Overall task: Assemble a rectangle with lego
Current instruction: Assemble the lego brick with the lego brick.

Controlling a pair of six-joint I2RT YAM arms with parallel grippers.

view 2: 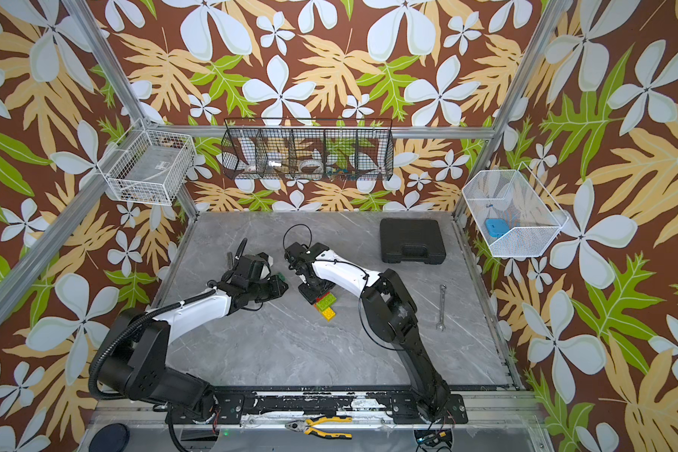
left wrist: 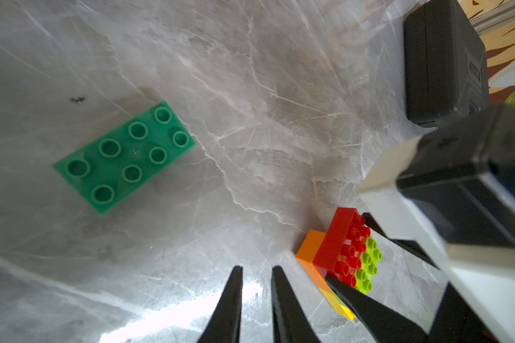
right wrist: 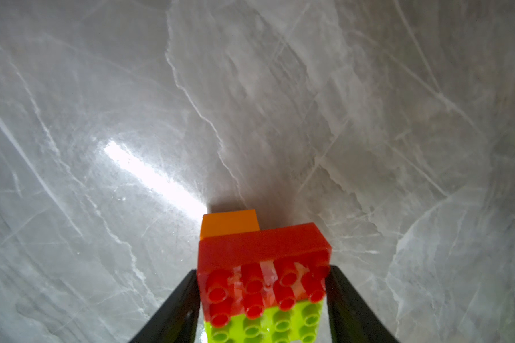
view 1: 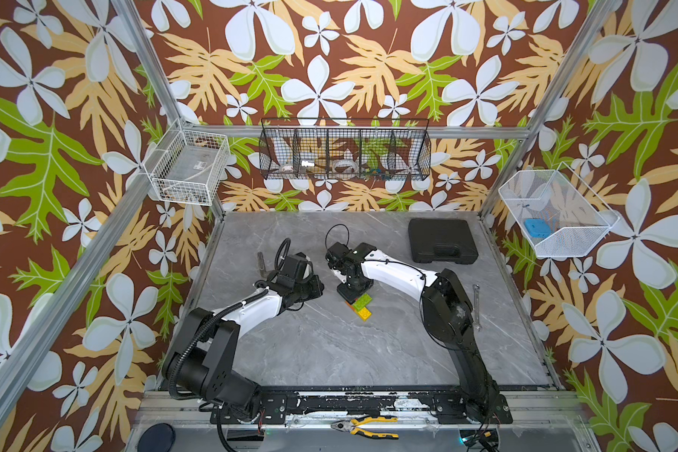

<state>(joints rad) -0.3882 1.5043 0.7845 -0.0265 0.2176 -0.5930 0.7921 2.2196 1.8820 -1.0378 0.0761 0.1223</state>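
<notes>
Midway across the surface, the rectangle gets its red brick.
Right gripper flanks it, clamped or loose I cannot tell; left gripper, slightly open and empty, should fetch the dark green brick lying to the left.

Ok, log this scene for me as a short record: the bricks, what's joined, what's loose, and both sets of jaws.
Joined block: red brick and lime brick side by side on top of orange brick and yellow brick, on the table
Loose piece: dark green brick, studs up, apart from the block
Left jaws: slightly open, holding nothing
Right jaws: either side of the red brick; grip unclear
Still to do: add the dark green brick
Other items: black case, wrench
</notes>
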